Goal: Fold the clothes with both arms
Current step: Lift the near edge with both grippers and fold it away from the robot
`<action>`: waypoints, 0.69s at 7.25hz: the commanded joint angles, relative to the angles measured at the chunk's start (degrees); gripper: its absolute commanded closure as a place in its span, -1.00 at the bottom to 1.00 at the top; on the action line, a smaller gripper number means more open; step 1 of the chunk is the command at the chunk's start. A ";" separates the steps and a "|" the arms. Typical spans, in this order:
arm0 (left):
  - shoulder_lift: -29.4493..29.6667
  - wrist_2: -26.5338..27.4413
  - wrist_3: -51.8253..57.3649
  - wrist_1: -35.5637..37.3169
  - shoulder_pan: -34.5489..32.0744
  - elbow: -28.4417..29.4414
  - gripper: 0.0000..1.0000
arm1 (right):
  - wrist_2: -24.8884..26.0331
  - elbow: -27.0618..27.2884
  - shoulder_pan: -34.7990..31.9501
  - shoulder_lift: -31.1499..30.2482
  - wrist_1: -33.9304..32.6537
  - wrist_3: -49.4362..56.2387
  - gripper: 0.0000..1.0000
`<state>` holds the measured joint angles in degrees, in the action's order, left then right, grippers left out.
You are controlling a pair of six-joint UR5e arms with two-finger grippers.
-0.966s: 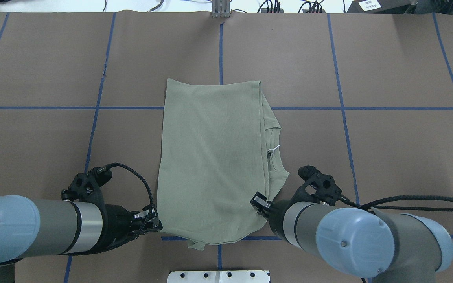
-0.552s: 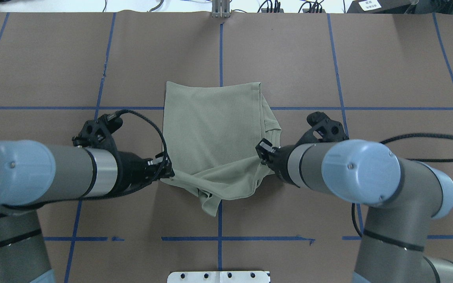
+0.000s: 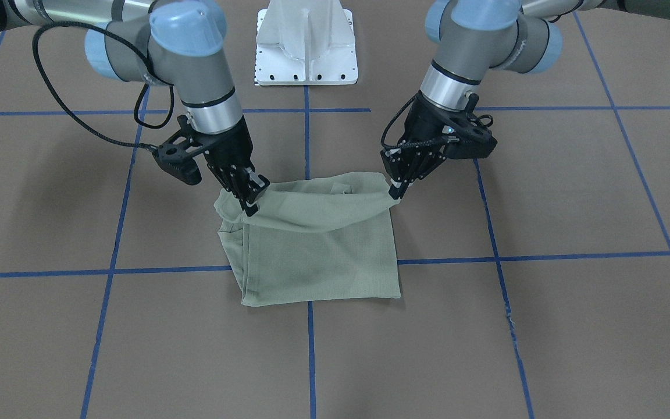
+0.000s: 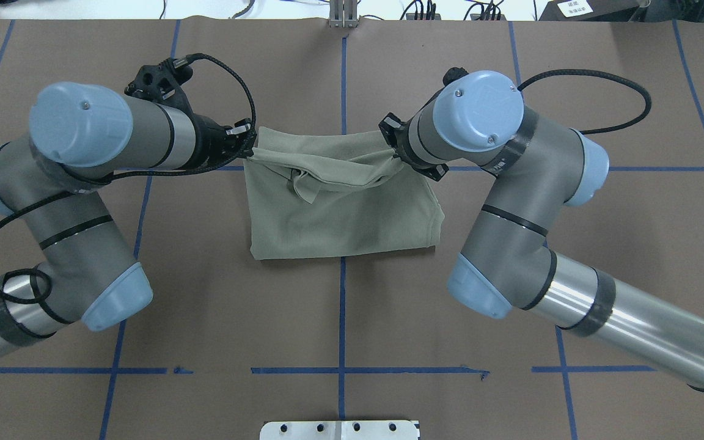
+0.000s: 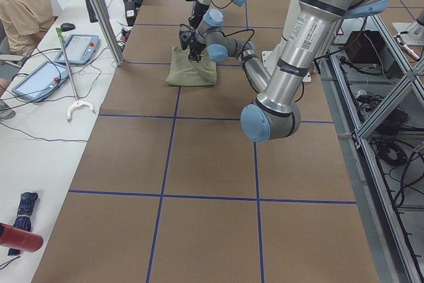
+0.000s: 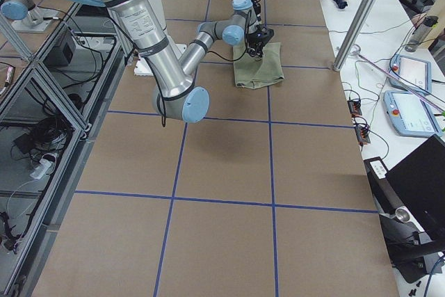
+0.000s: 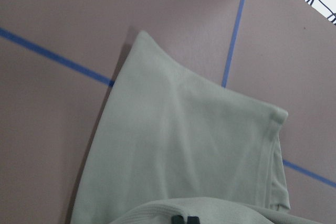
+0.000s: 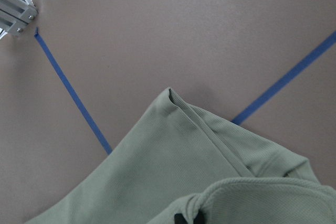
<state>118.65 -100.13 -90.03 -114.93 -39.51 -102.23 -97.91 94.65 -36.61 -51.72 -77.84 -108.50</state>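
The sage-green shirt (image 4: 352, 220) lies at the table's middle, its near hem lifted and doubled over towards its far edge. My left gripper (image 4: 249, 150) is shut on the hem's left corner. My right gripper (image 4: 396, 148) is shut on the right corner. The hem sags between them, a little above the lower layer. In the front-facing view the shirt (image 3: 323, 256) hangs between my left gripper (image 3: 394, 191) and my right gripper (image 3: 250, 206). Both wrist views show the lower layer (image 7: 184, 145) (image 8: 157, 182) under the held fold. The neck label and tag string are hidden.
The table is brown paper (image 4: 572, 275) with blue tape lines (image 4: 341, 305). The white pedestal base (image 3: 306, 52) stands at the robot's edge. A metal post (image 4: 343, 15) stands at the far edge. An operator (image 5: 23, 4) sits beside the table with tablets (image 5: 79, 48).
Both grippers have moved away from the robot, from the shirt's near end to above its far edge, carrying the near hem up and over the rest. Both arms now reach further out.
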 commanded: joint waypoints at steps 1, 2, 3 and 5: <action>1.92 0.11 0.29 -6.95 -0.92 8.32 1.00 | -0.44 -13.13 -1.36 4.94 8.64 0.14 1.00; 3.41 0.20 0.29 -9.94 -1.00 13.06 1.00 | -1.23 -15.35 -1.80 5.39 9.28 0.40 1.00; 4.39 0.46 0.38 -14.58 -1.53 17.98 1.00 | -1.24 -19.64 -2.58 5.48 13.63 0.57 1.00; 11.48 1.08 6.47 -19.27 -5.37 32.90 0.00 | -5.08 -35.33 -6.43 9.93 23.59 9.12 -0.99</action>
<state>126.08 -99.47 -87.81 -131.66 -42.50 -77.85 -100.61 68.38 -40.65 -44.95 -58.96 -104.89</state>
